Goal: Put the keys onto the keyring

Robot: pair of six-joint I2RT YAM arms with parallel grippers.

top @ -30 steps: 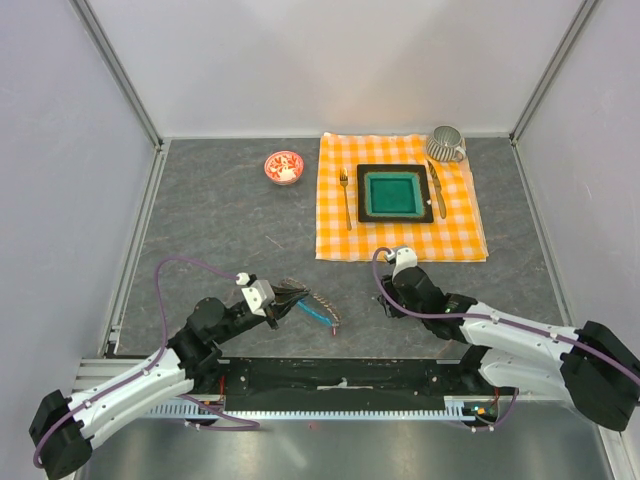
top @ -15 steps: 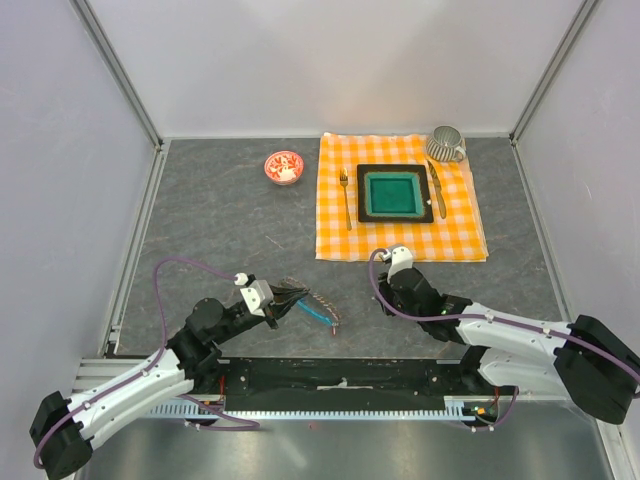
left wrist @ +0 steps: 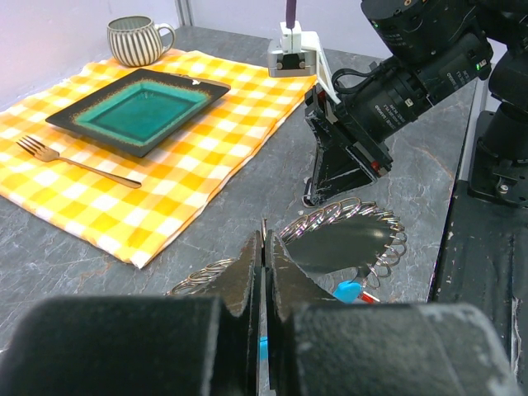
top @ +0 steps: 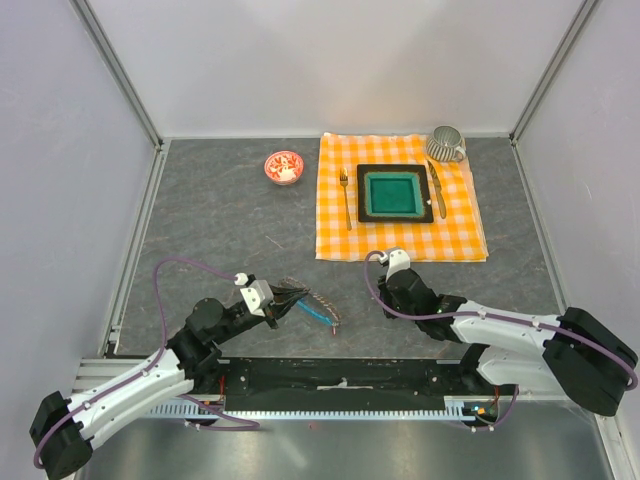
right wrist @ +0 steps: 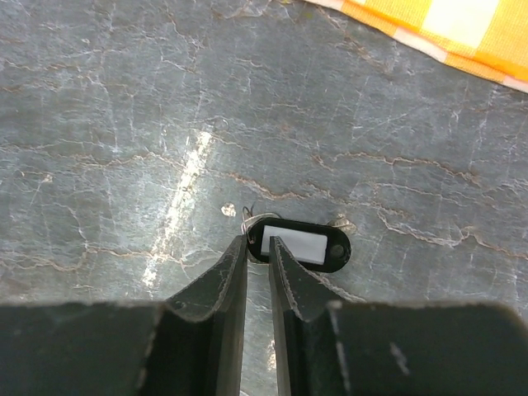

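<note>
left gripper (left wrist: 264, 247): jaws pressed flat together on a thin wire of the keyring (left wrist: 330, 214). the ring stands out ahead of the fingers toward 1 o'clock in the left wrist view, with its cyan piece (left wrist: 346, 290) low on the near side. right gripper (right wrist: 256, 243): pointed down at the table (right wrist: 124, 124), jaws drawn to a narrow slot. the tips sit at the 9 o'clock end of the tag (right wrist: 301, 246). the tag is black-rimmed with a white insert and lies flat, long axis roughly 9 to 3 o'clock in the right wrist view, hole end at 3. a small wire loop (right wrist: 246, 219) lies at the 9 o'clock end, just beyond the tips. whether the pads already pinch the tag cannot be told, and no key blade can be made out. governing relation, from the top view: the keyring lies at 9 o'clock from the right gripper, near but apart, with bare table between. the right arm is on the tag and the left arm presents the ring, so in my judgement the tag must travel toward 9 o'clock, wire loop leading. beyond, at 12 o'clock, the cloth (top: 335, 240) lies clear of both grippers. against the earlier top view, the right wrist has shifted slightly toward 9 o'clock; the left arm and keyring show no change.
</note>
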